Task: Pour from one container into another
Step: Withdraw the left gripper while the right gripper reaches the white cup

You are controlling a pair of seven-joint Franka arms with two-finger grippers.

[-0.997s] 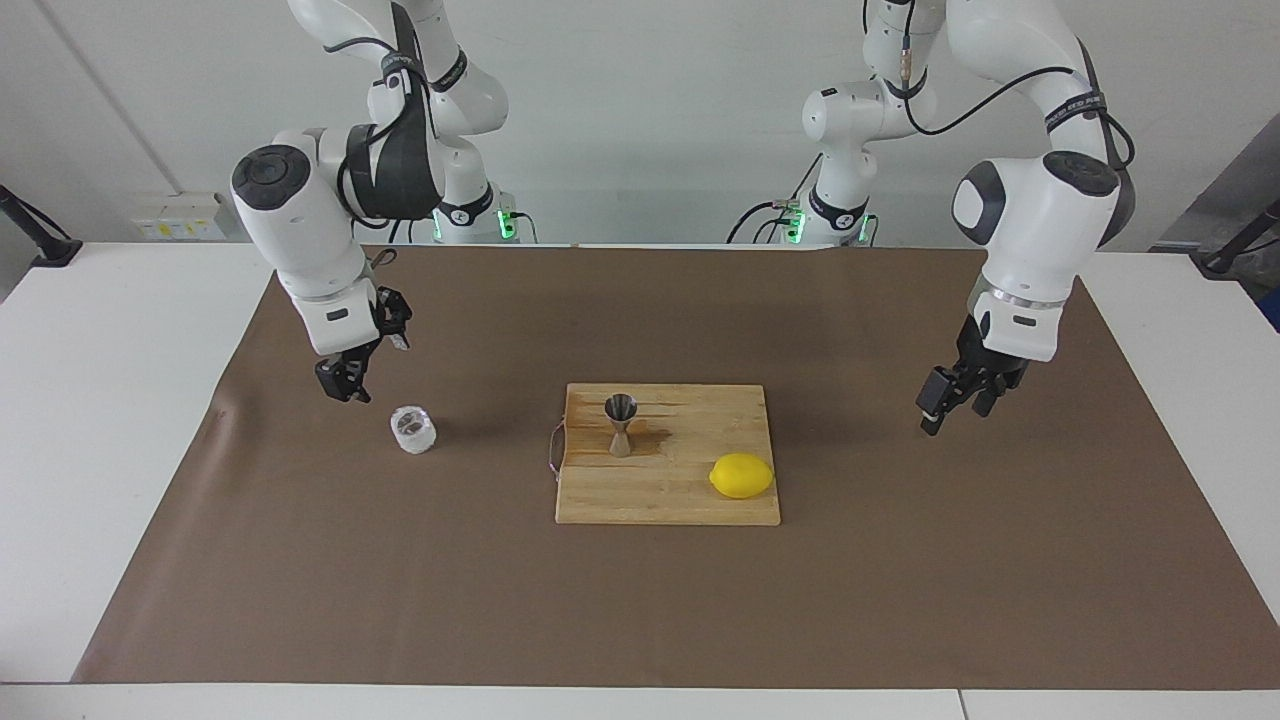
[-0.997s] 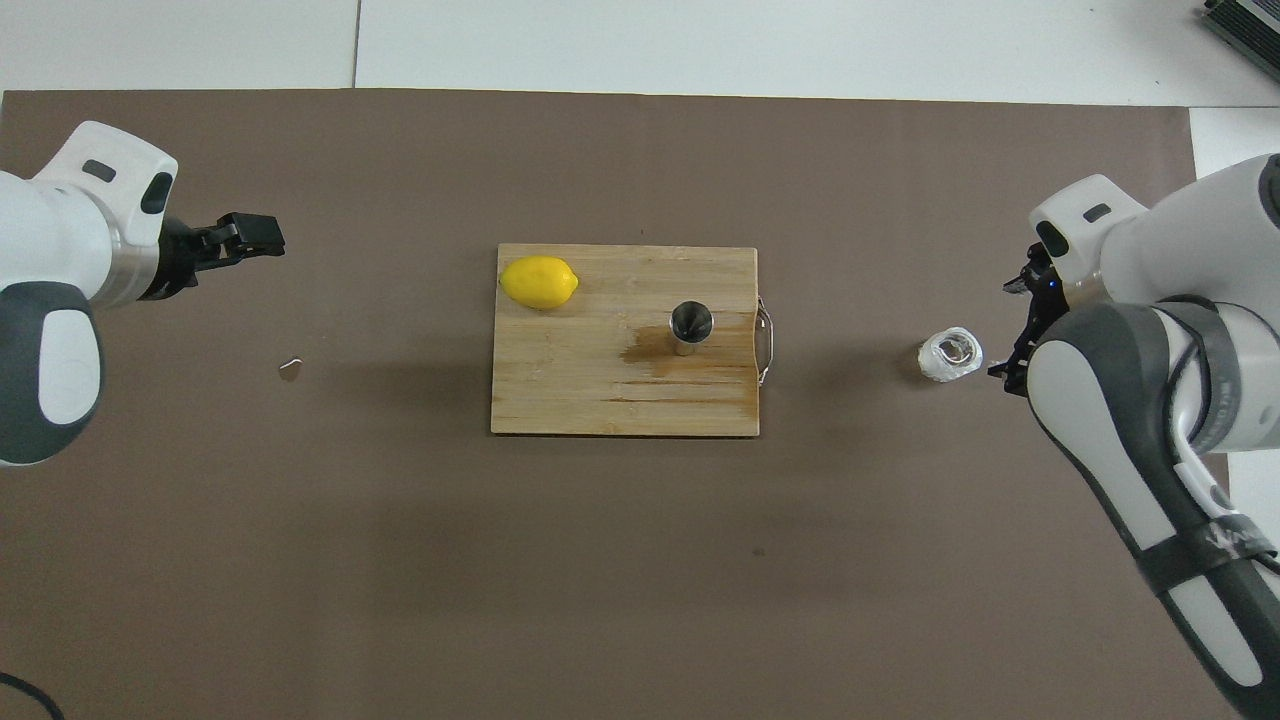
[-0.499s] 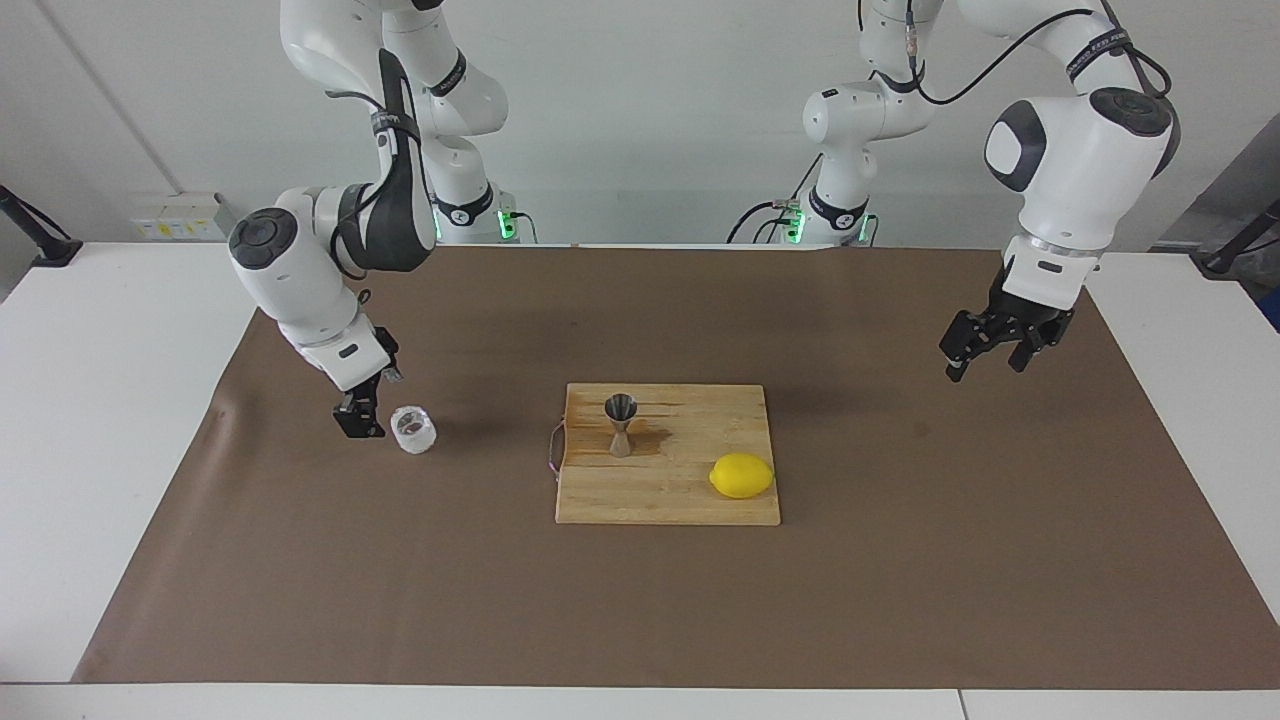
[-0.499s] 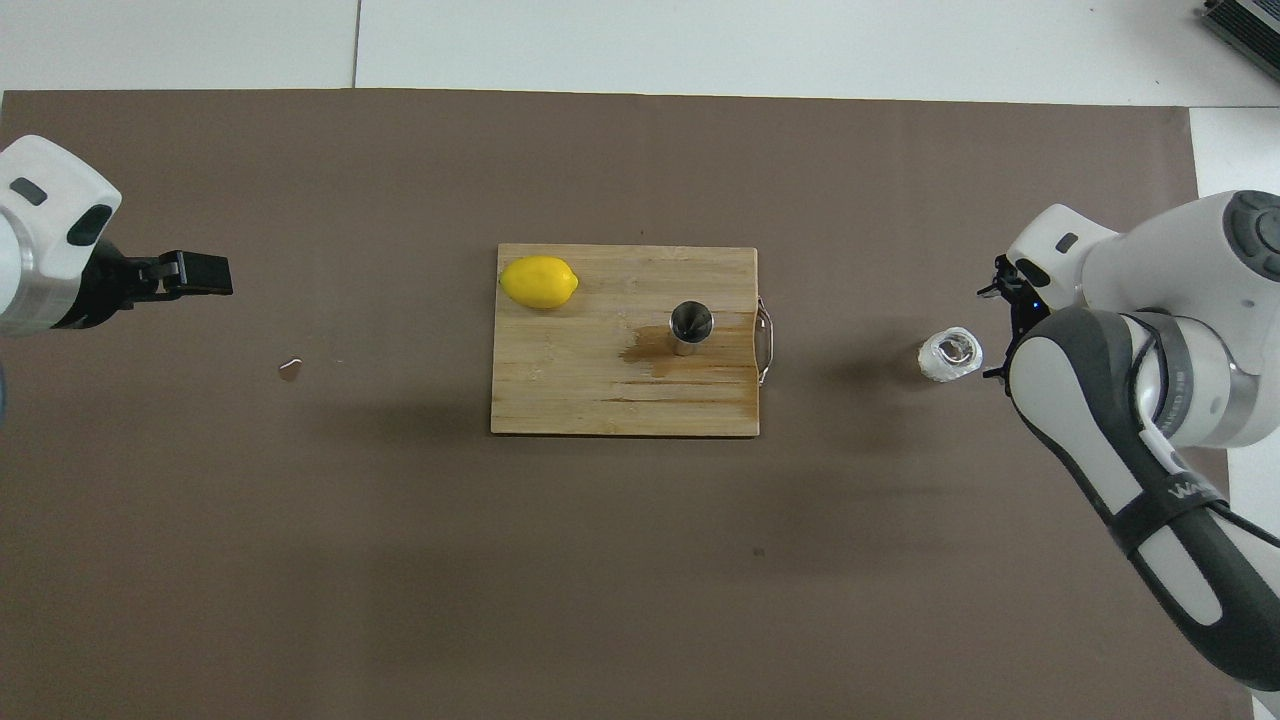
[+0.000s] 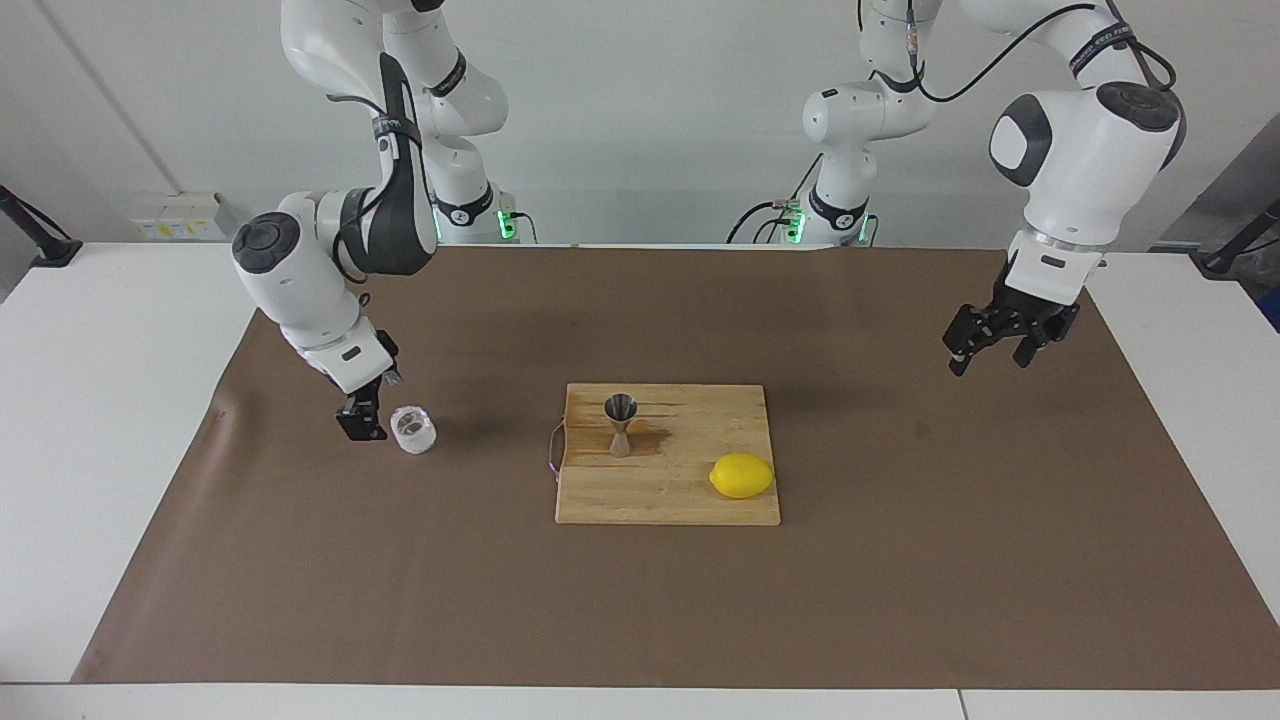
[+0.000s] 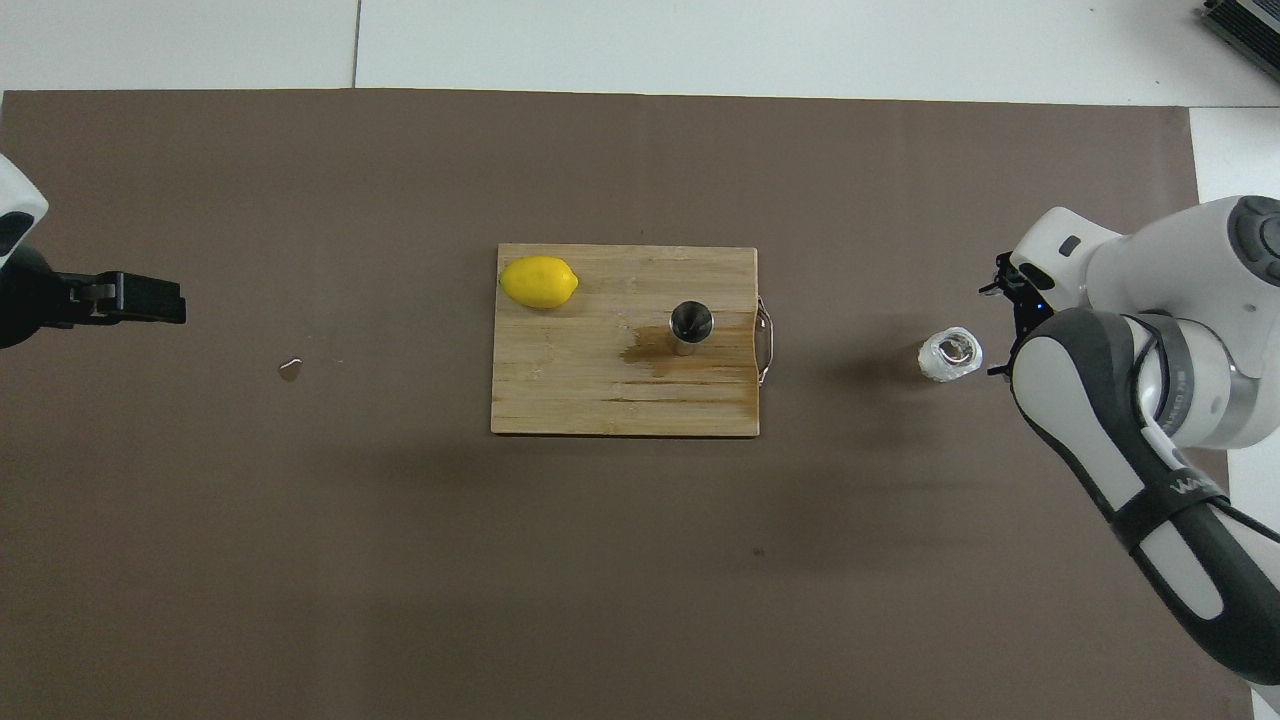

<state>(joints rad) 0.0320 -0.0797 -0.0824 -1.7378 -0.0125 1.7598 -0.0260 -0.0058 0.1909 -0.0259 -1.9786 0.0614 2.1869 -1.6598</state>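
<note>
The right gripper (image 5: 365, 425) is sitting low over the brown mat, just beside the clear cup (image 5: 413, 429) at the right arm's end of the table, its fingers standing open and holding nothing. The steel jigger (image 5: 620, 424) is standing upright on the cutting board (image 5: 668, 500) near a lemon (image 5: 741, 476). The left gripper (image 5: 990, 347) is hanging over the mat at the left arm's end — open and empty, well apart from both containers.
</note>
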